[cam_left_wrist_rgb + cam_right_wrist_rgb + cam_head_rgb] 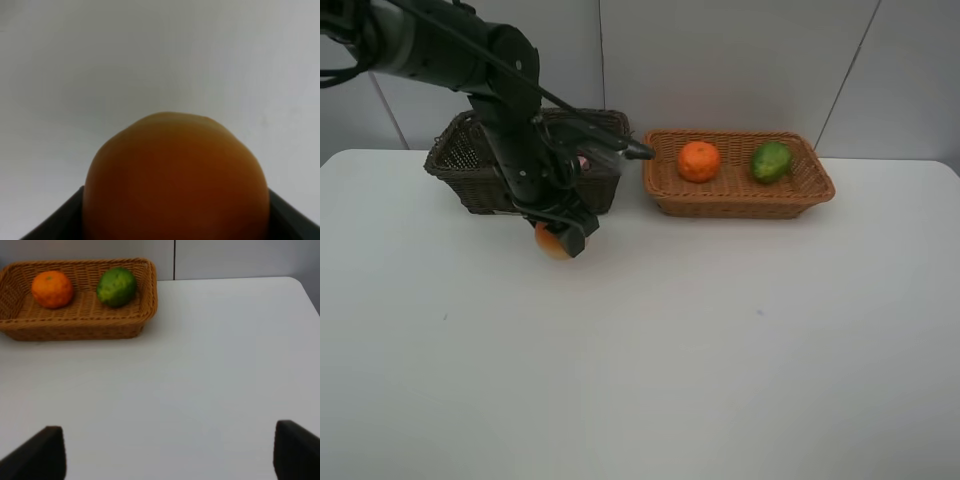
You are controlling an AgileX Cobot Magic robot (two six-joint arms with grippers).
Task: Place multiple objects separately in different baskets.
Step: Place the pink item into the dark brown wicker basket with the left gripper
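Carrying peach [175, 175] clamped in left tool [563, 238]: lift clear, swing rightward to tan basket [820, 185], release beside orange [699, 161]. Right tool [167, 452] apart, idle.

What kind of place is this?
Probably a robot lab or test bench: a bare white table against plain panelled walls, two wicker baskets with fruit, and a black robot arm working.

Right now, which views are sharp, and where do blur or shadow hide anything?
Exterior high view: sharp, evenly lit, soft shadow under the tan basket. Left wrist view: the peach fills the lower centre, soft and dim. Right wrist view: orange and lime clear; nearby right tool tips blurred.
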